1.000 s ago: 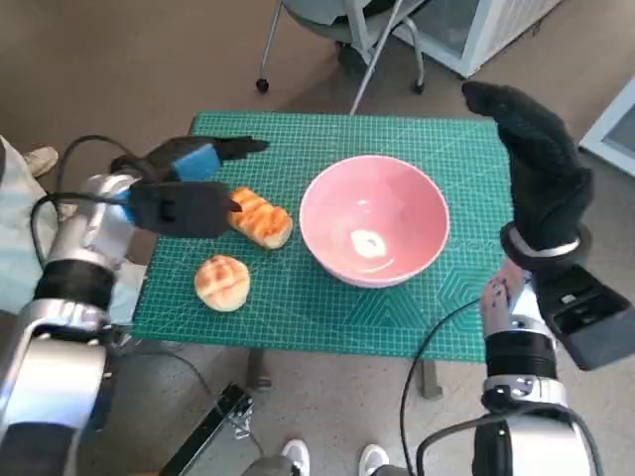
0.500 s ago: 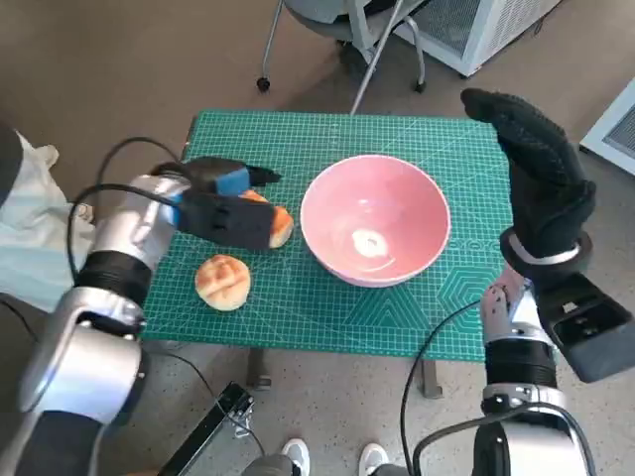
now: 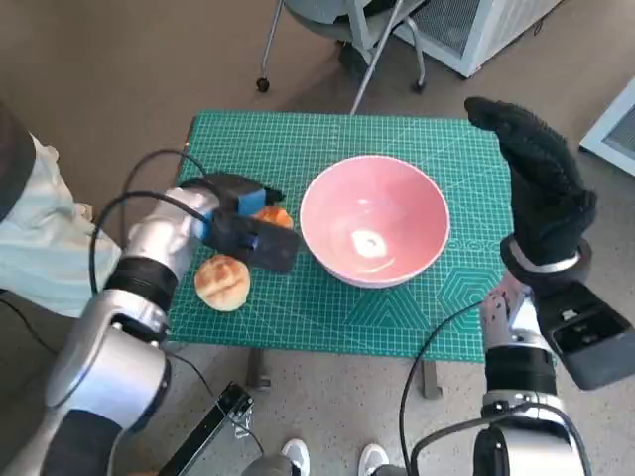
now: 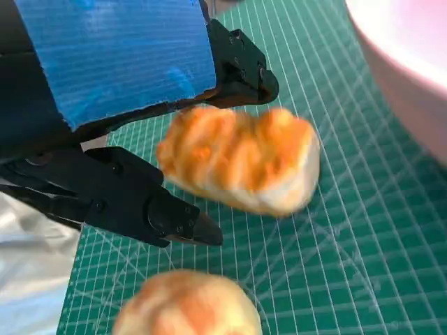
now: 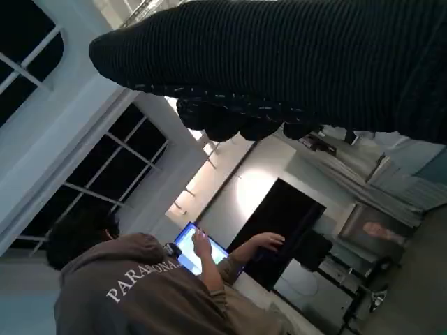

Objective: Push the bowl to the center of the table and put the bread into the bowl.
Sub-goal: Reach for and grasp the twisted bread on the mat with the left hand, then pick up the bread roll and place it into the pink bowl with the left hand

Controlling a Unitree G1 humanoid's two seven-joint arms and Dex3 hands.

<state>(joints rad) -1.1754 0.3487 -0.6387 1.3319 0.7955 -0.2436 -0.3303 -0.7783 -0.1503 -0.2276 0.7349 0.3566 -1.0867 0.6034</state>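
Note:
The pink bowl stands near the middle of the green mat, slightly right of center. A long toasted bread lies just left of it, and a round bun sits nearer the front edge. My left hand hovers over the long bread and hides much of it. In the left wrist view the long bread lies on the mat between the spread black fingers of my left hand; one finger is at its far side, and the other stands just clear. The bun and bowl wall show too. My right hand is raised flat beside the bowl, holding nothing.
The green cutting mat covers the small table. A chair base stands behind it and a white cabinet at the back right. In the right wrist view the glove spans the top, and a person sits at a screen.
My left hand has swung in toward the bowl and come down over the long bread, its fingers now on either side of it. The right hand and the bowl have stayed put.

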